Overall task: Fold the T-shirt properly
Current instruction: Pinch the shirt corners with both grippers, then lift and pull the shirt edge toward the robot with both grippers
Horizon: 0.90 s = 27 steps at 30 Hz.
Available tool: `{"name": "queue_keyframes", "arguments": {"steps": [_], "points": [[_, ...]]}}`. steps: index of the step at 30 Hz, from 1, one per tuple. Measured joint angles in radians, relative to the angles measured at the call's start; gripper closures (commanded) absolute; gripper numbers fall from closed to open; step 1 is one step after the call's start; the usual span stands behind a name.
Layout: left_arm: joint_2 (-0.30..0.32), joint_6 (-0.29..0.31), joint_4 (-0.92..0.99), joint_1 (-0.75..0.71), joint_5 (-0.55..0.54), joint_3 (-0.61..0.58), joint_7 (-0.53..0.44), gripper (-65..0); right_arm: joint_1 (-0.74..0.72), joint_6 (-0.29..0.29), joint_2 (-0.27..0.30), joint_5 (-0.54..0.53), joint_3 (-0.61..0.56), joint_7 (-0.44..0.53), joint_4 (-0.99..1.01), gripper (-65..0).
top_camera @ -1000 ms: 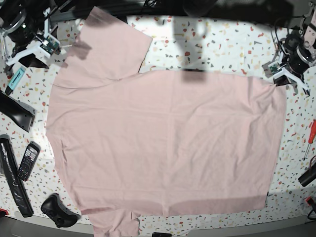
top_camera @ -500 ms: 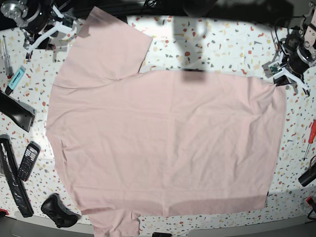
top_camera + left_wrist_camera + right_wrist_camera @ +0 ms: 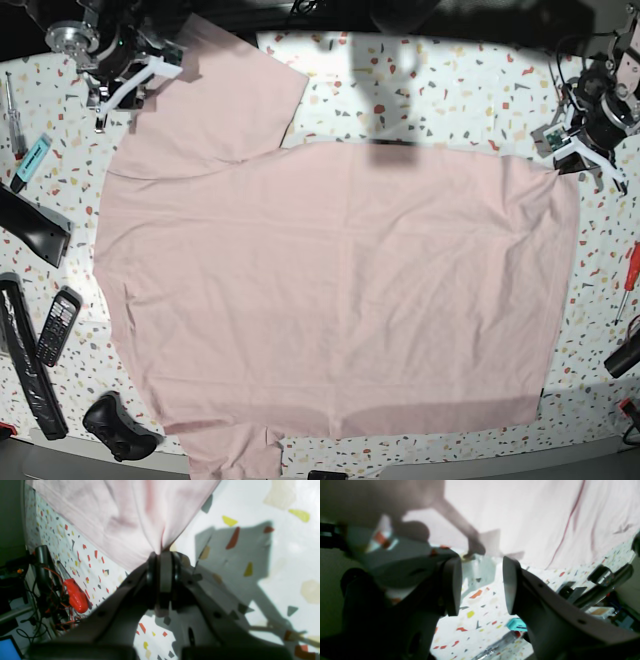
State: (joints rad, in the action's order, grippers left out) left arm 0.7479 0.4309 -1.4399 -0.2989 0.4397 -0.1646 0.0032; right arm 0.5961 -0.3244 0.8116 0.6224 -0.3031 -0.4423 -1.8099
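Observation:
The pale pink T-shirt (image 3: 340, 290) lies spread flat on the speckled table (image 3: 450, 100), plain side up, with one sleeve (image 3: 225, 95) reaching to the far left. My left gripper (image 3: 562, 158) is at the shirt's far right corner. In the left wrist view the left gripper (image 3: 162, 555) is shut on a pinch of the T-shirt (image 3: 120, 512). My right gripper (image 3: 128, 88) hovers by the far left sleeve. The right wrist view shows the right gripper (image 3: 481, 585) open with only table between its fingers, and the T-shirt (image 3: 520, 517) just ahead.
Left of the shirt lie a teal marker (image 3: 33, 160), a black stand (image 3: 30, 225), a phone (image 3: 58, 325), a long black bar (image 3: 25, 370) and a black controller (image 3: 118, 425). A red screwdriver (image 3: 630, 275) lies at the right edge.
My right arm has swung right along the far edge to the sleeve, gripper still open. The left arm and the shirt have not moved.

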Motion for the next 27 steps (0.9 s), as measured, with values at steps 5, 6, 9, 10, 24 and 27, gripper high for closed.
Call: {"name": "queue_keyframes", "arguments": {"steps": [5,6,9,10,24,27], "points": [[0.000,0.000,0.000,0.000,0.001,0.000,0.000,0.0,-0.097,0.006,0.000,0.012,-0.111,-0.010,0.019,-25.4],[0.000,0.000,0.000,0.000,0.001,0.000,0.000,0.0,-0.115,0.007,0.000,0.013,-0.127,-0.013,0.019,-25.4],[0.000,0.000,0.000,0.000,0.001,0.000,0.000,0.0,-0.162,0.008,-0.023,0.014,-0.157,-0.016,0.027,-25.4],[0.000,0.000,0.000,0.000,0.001,0.000,0.000,0.0,-0.173,0.008,-0.032,0.014,-0.164,-0.016,0.031,-25.4],[0.000,0.000,0.000,0.000,0.001,0.000,0.000,0.0,-0.213,-0.035,-0.072,0.014,-0.191,-0.012,0.063,0.0],[0.000,0.000,0.000,0.000,0.001,0.000,0.004,0.0,-0.213,-0.035,-0.072,0.014,-0.191,-0.016,0.063,0.0]]}}
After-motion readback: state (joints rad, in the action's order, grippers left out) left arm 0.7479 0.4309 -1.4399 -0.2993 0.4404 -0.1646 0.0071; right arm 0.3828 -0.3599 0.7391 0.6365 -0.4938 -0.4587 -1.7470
